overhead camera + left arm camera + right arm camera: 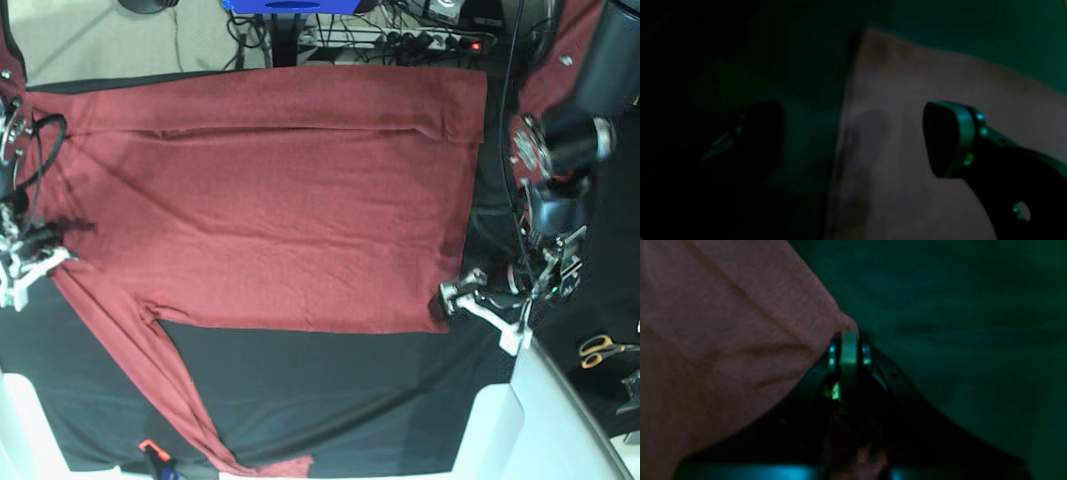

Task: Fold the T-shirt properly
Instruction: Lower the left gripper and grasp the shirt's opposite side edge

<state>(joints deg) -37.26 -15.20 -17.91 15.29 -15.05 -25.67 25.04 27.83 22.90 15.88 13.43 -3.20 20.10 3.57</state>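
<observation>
The right gripper (22, 262) sits at the left edge of the base view, at the side of the T-shirt (290, 200), and the right wrist view shows its jaws pressed together on a corner of the fabric (848, 327), with creases running away from the pinch point. The T-shirt lies spread flat on the black tablecloth (340, 400), occupying the upper and middle part of the table. Its upper edge is turned over in a narrow horizontal band, and one long sleeve (165, 390) runs diagonally from the left side toward the lower centre, ending near the front edge of the cloth. The lower right corner of the shirt body lies just beside the left gripper (484, 305). The left wrist view shows this gripper (853, 140) with its jaws spread wide, one finger (947, 140) above the fabric and the other over the dark cloth; nothing is held between them. A pair of yellow-handled scissors (603, 350) lies on the far right, well apart from the shirt.
</observation>
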